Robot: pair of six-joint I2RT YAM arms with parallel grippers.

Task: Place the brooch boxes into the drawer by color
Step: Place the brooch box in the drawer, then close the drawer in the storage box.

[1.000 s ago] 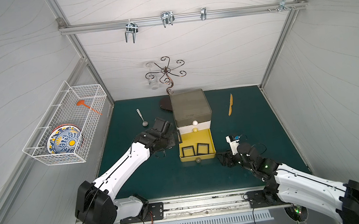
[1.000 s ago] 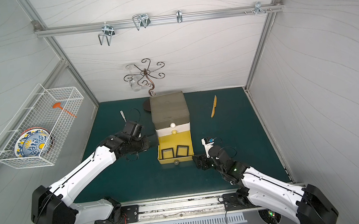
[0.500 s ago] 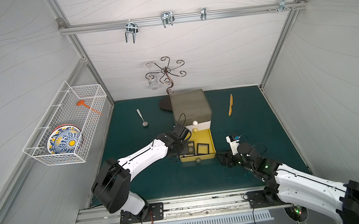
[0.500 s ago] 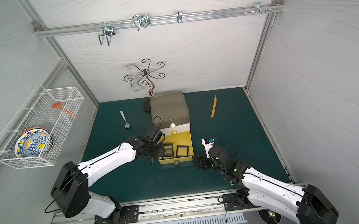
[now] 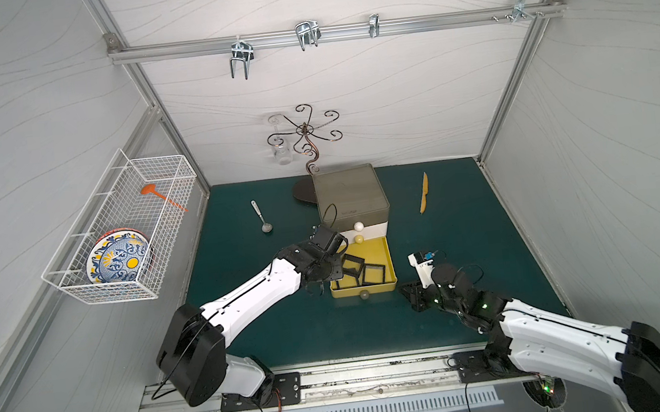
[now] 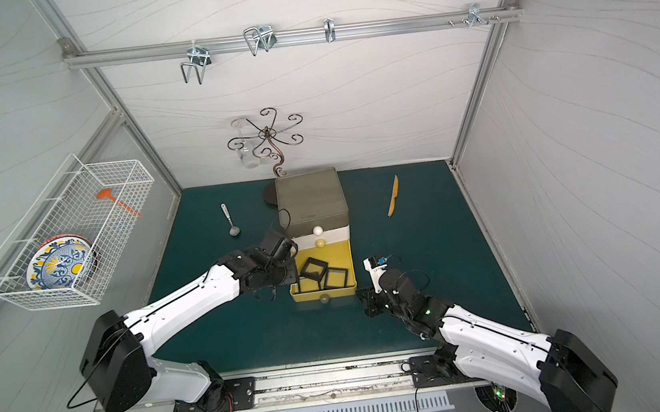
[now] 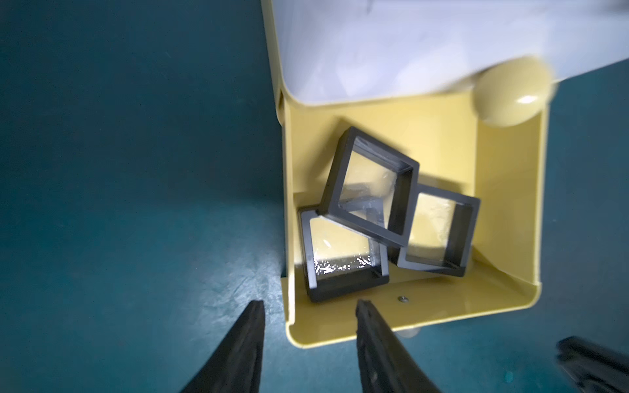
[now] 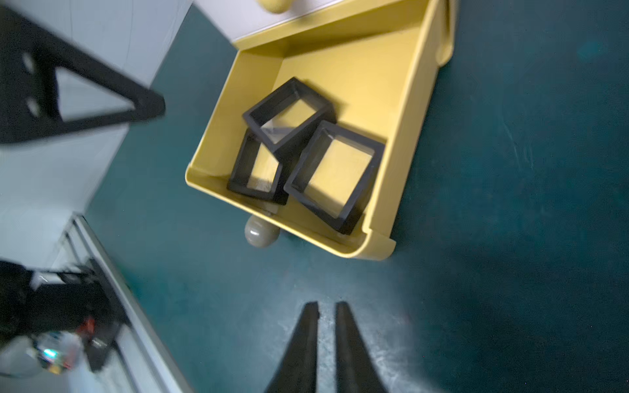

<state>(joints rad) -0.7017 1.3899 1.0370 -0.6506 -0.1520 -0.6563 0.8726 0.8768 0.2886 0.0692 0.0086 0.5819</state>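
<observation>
Three black-rimmed brooch boxes [image 7: 369, 189] lie in the yellow bottom tray [image 5: 371, 249] of the drawer [image 5: 350, 192], which stands pulled out toward me on the green bench [image 5: 249, 328]. Two lie flat, side by side, at the tray's front. The third rests tilted across them with one edge raised.

My left hand [image 7: 310, 304] hovers at the tray's left front corner, its fingers parted and empty. In the wrist view, one finger is over the bench and the other over the tray's inside. My right hand [image 8: 326, 306] is near the tray's right front corner, above the bench, fingers drawn together on nothing.

The white tier [image 5: 373, 229] overhangs the tray's back, and my left wrist covers its left wall in both top views.

Around them are a spoon [image 5: 261, 216], a yellow knife [image 5: 424, 193], a scrolled metal stand [image 5: 304, 134] behind the drawer, and a wire basket [image 5: 154, 158] on the left wall holding a patterned plate [image 5: 119, 260].
</observation>
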